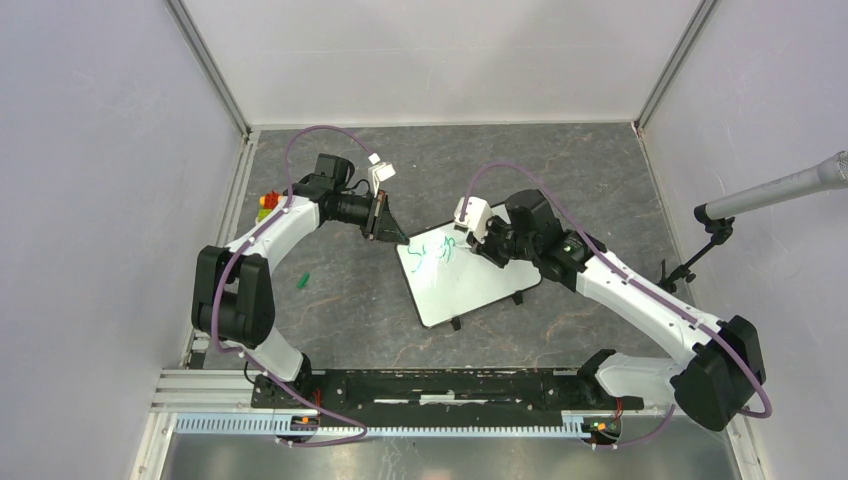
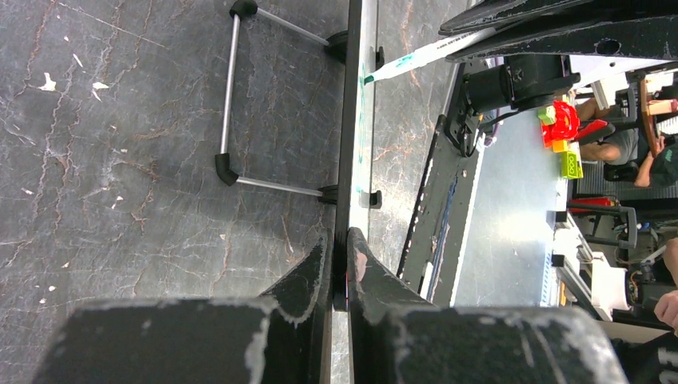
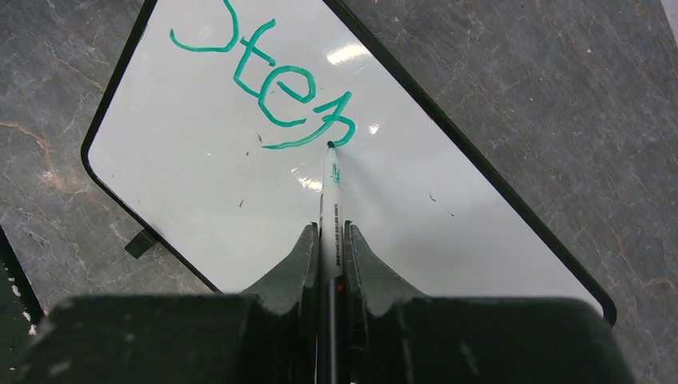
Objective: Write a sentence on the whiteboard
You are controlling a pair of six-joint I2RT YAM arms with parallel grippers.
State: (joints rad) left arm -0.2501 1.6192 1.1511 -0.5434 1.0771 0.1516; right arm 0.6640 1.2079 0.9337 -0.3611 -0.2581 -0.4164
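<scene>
Your whiteboard (image 1: 468, 288) sits near the middle of the dark, marbled table (image 1: 570, 175), turned at an angle so that one corner points towards the left arm and its short side runs down towards the bases. Your left gripper (image 2: 340, 240) is closed narrowly on the board's thin black frame at that corner. In the left wrist view the board shows edge-on as a dark strip running away from the fingers, with its wire stand (image 2: 229, 96) off to one side. Your right gripper (image 3: 329, 232) is clamped tight on a marker (image 3: 330, 196), whose white barrel runs out between the fingers. The tip touches the white surface. The sentence (image 3: 272, 84) so far is one green word, and in the right wrist view you can read it roughly as "Ste" plus a last letter with a stroke swept beneath it. That last letter might be a "p", but you cannot tell for sure. The tip rests right at the end of it. The barrel carries a line of dark print and a green mark near the tip, both too small to read. A small green object (image 1: 303, 281) lies on the table near the left arm, well apart from the board.
</scene>
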